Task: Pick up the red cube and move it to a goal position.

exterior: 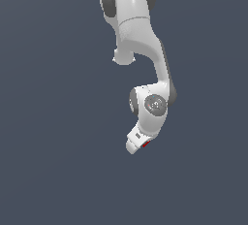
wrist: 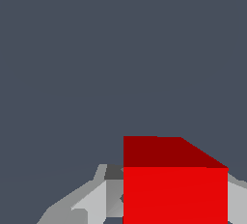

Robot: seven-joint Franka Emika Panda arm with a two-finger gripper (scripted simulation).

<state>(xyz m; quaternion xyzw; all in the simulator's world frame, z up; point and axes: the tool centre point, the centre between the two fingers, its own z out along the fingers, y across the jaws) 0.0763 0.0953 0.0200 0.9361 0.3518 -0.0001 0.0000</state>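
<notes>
We have the red cube sitting between the gripper fingers, very close to the wrist camera. A light gray finger shows on each side of it, right up against it, so we think the gripper is closed on the cube and holding it. In the exterior view only a tiny bit of red peeks out beside the gripper at the end of the white arm. We cannot see any goal marker in either view. To do this step well, we should keep the squeeze steady and carry the cube slowly and smoothly. A quick jerk or a loose grip could let it slip out. We should let go only once it is at the goal.
</notes>
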